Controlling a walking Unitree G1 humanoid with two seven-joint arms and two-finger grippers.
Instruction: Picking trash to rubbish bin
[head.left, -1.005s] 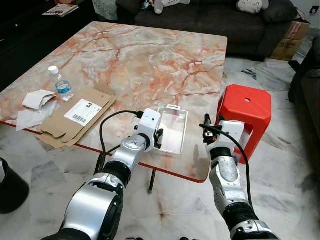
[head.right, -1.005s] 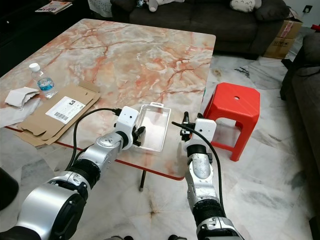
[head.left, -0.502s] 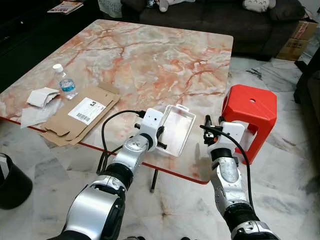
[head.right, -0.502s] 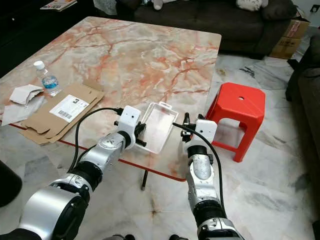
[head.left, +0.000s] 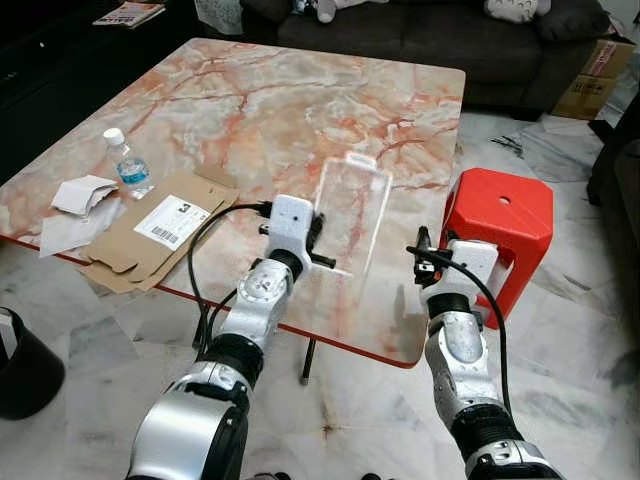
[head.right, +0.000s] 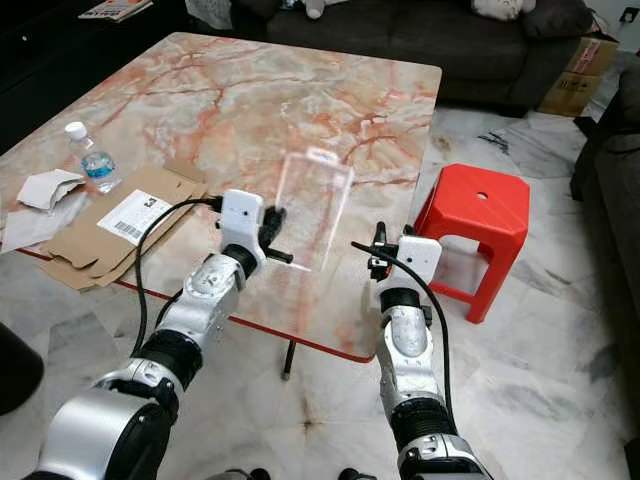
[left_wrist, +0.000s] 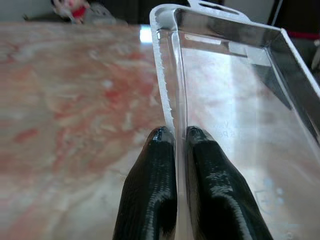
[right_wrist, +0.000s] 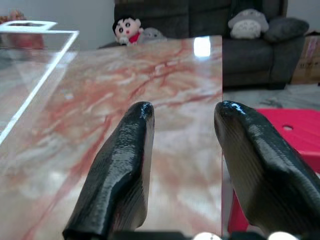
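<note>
A clear plastic tray (head.left: 352, 212) hangs tilted up above the marble table (head.left: 270, 110), lifted off its surface. My left gripper (head.left: 322, 243) is shut on the tray's left rim; in the left wrist view the two black fingers (left_wrist: 159, 165) pinch the thin wall of the clear plastic tray (left_wrist: 235, 110). My right gripper (head.left: 421, 243) hovers open near the table's front right corner, its fingers (right_wrist: 125, 165) apart with nothing between them. Other trash lies at the table's left: a flattened cardboard box (head.left: 155, 228), crumpled white paper (head.left: 78, 196) and a small water bottle (head.left: 125, 165).
A red plastic stool (head.left: 498, 222) stands right of the table, close to my right arm. A black bin (head.left: 22, 362) sits on the floor at the far left. A dark sofa (head.left: 420, 30) runs behind the table, with a cardboard box (head.left: 590, 75) at the back right.
My left gripper has lifted the clear tray off the table and tipped it slightly. The right gripper stayed open near the front right corner.
</note>
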